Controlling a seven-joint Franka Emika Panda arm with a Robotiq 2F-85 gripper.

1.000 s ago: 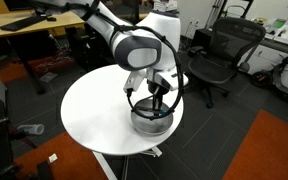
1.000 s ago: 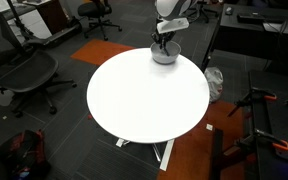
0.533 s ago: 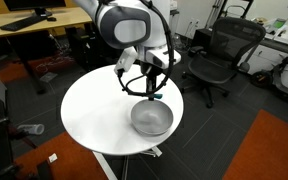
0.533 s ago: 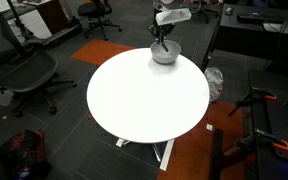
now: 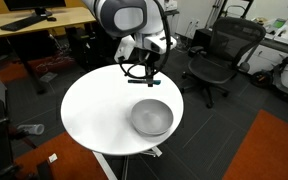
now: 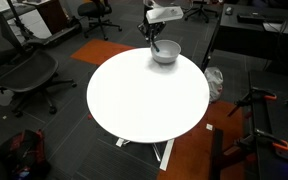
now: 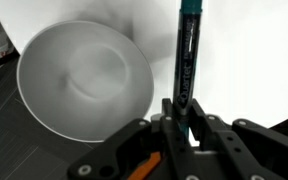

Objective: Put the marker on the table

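My gripper is shut on the marker, a thin dark stick with a teal end. It hangs from the jaws above the round white table, apart from the grey bowl. In an exterior view the gripper is above the far part of the table, behind the bowl. In another exterior view the gripper holds the marker just left of the bowl over the table. In the wrist view the empty bowl lies left of the marker.
Office chairs stand around the table, one also in an exterior view. A wooden desk is at the back. An orange rug covers part of the floor.
My gripper rose out of the bowl with the marker and moved away from it toward the far part of the table. The bowl stayed in place.
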